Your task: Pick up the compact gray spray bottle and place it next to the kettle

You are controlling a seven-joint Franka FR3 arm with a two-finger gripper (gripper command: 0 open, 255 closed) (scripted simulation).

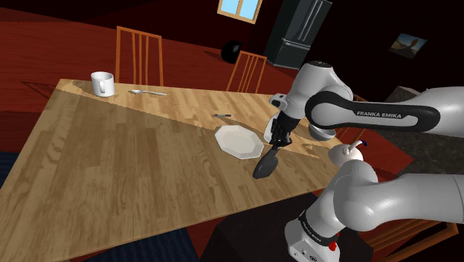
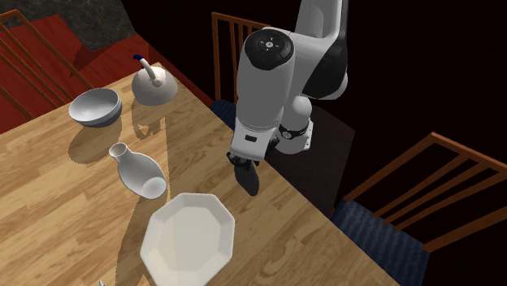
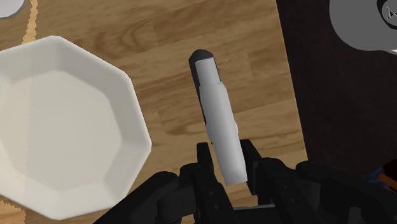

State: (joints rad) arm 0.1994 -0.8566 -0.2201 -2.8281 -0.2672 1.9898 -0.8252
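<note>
My gripper (image 3: 226, 162) is closed on the spray bottle (image 3: 218, 114), both fingers clasping its body near one end. So the pick is made and the carry is the step in hand. The bottle hangs down from the gripper over the table (image 1: 111, 164), close to its edge and just beside the octagonal white plate (image 2: 188, 236). I cannot tell whether its lower tip is clear of the wood. It is slim and plain gray, paler along the body with a darker cap at the far end (no label or trigger that I can make out). The kettle (image 2: 153, 84), round and white, stands well apart along the same edge, with a bowl (image 2: 95, 106) beside it and a white vase (image 2: 136, 172) nearer me. Next, I judge, I should lift a little, travel over, and set the bottle on bare wood by the kettle, clear of the vase.
</note>
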